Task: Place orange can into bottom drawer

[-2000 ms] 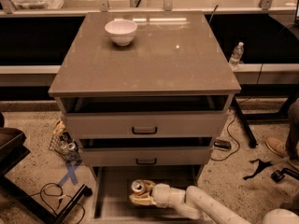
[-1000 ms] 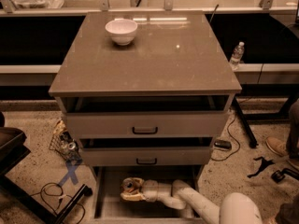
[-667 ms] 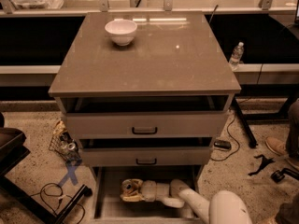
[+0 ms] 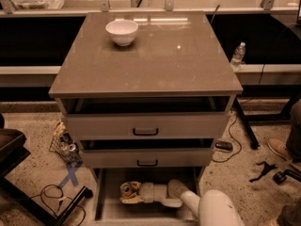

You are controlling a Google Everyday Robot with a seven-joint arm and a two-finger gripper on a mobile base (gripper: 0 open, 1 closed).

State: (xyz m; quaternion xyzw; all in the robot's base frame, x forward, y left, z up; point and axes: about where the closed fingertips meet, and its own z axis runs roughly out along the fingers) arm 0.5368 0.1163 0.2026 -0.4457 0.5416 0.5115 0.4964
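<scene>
One step is in hand: the set-down. The gripper (image 4: 132, 194) sits low inside the bottom drawer (image 4: 109, 210), below the front edge of the counter (image 4: 146, 69) and left of its centre, with the jaws clenched on the can (image 4: 125, 188). The can is tilted, silver top facing up and to the left, at or just above the drawer floor; contact with the floor cannot be confirmed. The arm (image 4: 209, 206) enters from the side of the front-right corner.

Next move, as judged:
1. Settle the can on the drawer floor.
2. Release the jaws.
3. Withdraw toward the front-right, staying low until clear of the middle drawer (image 4: 147, 157), which overhangs the rear of the bottom drawer.

A tilted can may roll once released.

Surroundings:
- Bowl (image 4: 122, 32): near the back-left corner.
- Top drawer (image 4: 145, 125): slightly open under the front edge.
- Bottle (image 4: 238, 55): beyond the right edge, on a ledge.
- Cables (image 4: 51, 192): on the ground off the front-left corner.

None of these blocks the bottom drawer
</scene>
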